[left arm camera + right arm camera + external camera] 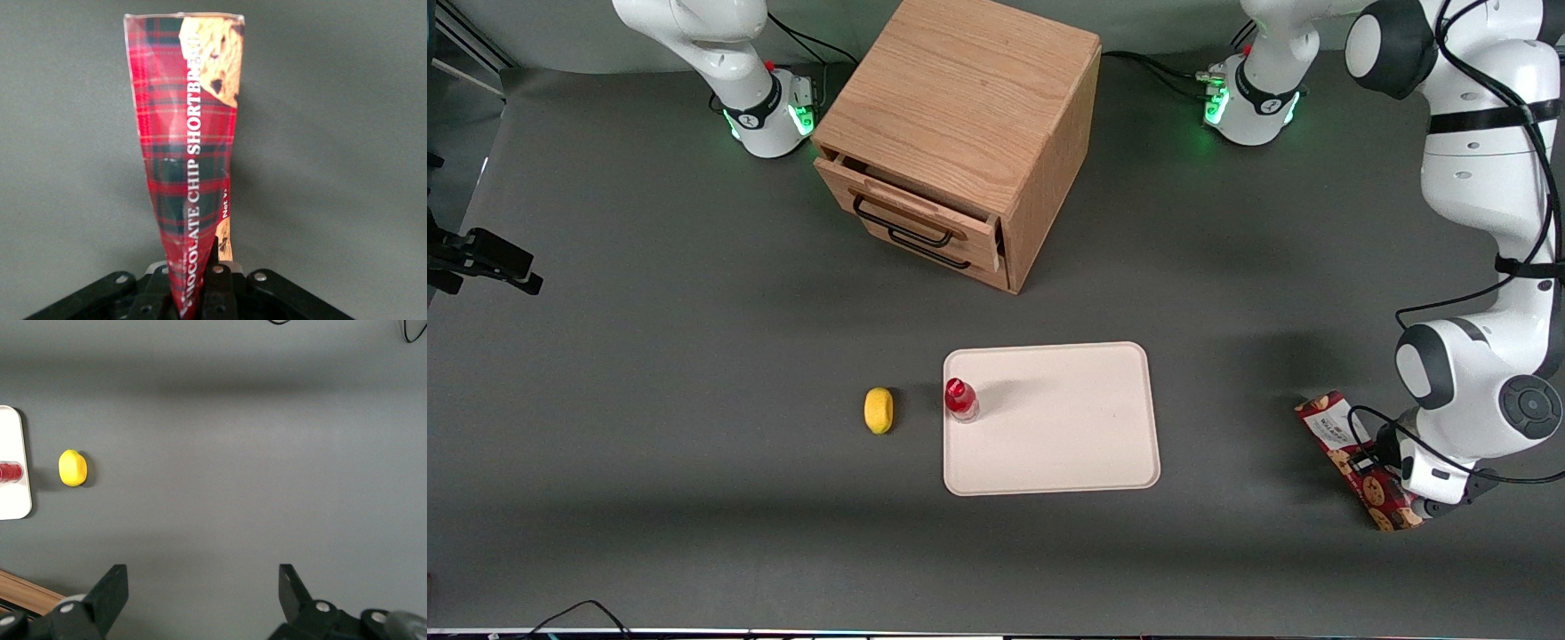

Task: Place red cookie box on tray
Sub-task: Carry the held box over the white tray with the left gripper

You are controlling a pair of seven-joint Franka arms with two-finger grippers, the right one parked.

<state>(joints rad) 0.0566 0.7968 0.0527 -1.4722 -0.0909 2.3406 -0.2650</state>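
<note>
The red cookie box (1352, 455) is a long tartan-red package with cookie pictures, toward the working arm's end of the table, well apart from the tray. My left gripper (1392, 476) is at about the middle of the box. In the left wrist view the gripper (200, 267) is shut on the red cookie box (187, 147), its black fingers pressed against both sides of the pack. The cream-white tray (1067, 444) lies flat at mid-table. I cannot tell whether the box is off the table.
A small red-capped bottle (960, 400) stands on the tray's edge toward the parked arm. A yellow lemon (879, 410) lies on the table beside it. A wooden drawer cabinet (960, 133), top drawer slightly open, stands farther from the front camera than the tray.
</note>
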